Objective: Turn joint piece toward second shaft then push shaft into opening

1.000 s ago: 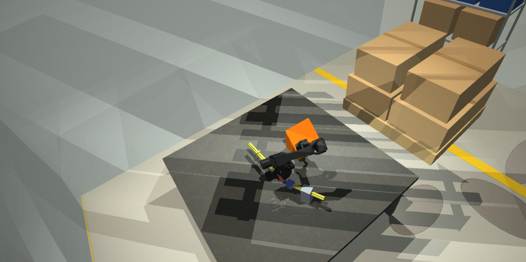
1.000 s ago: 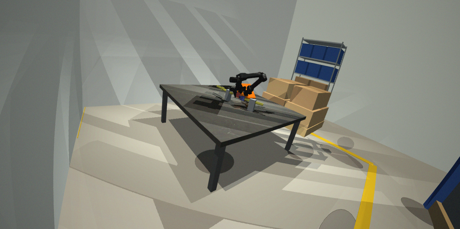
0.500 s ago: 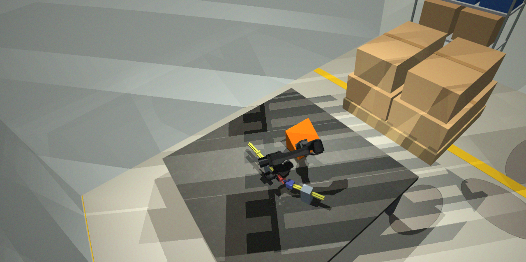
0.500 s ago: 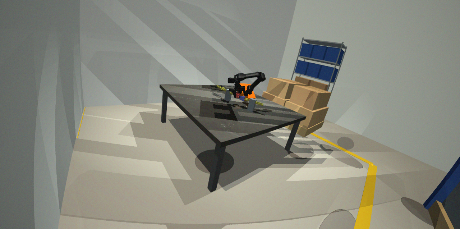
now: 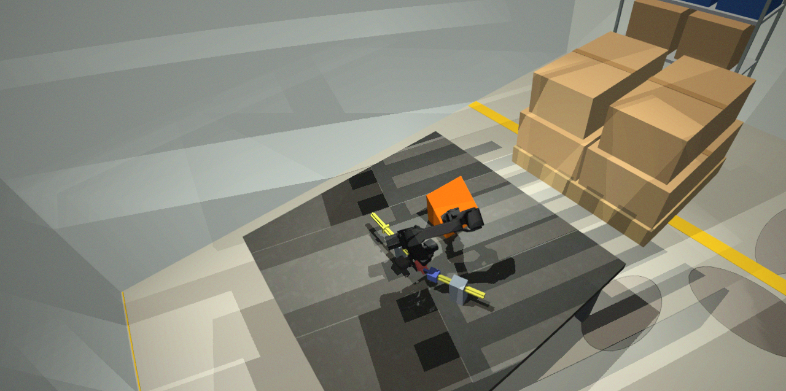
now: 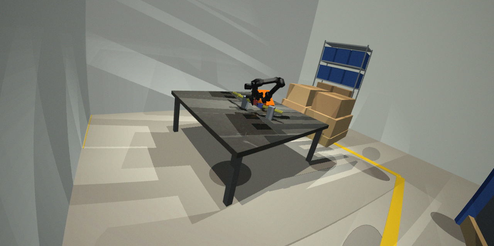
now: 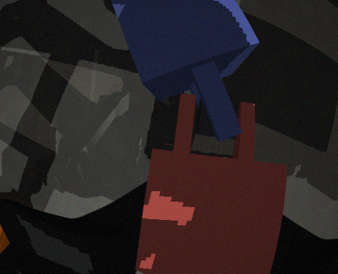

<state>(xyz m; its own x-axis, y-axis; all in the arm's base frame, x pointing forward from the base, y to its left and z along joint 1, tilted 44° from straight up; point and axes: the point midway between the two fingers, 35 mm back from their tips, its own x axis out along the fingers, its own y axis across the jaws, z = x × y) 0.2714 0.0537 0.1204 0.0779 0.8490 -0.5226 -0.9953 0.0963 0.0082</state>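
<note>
Top view, reading left to right: a yellow shaft [image 5: 380, 222] runs under the black arm to the pincer [image 5: 411, 263], which is clamped part-way shut on the red joint [image 5: 419, 266] over the bench [image 5: 307, 278]; right of it sit the blue piece [image 5: 433, 274], a grey block [image 5: 457, 290] and the fixed shaft [image 5: 473, 292]. Wrist view shows the joint's [image 7: 210, 218] two prongs straddling the blue stem [image 7: 217, 103] askew. If the turn stops short, the opening likely stays off-axis and the shaft jams; over-twisting could slip the grip.
</note>
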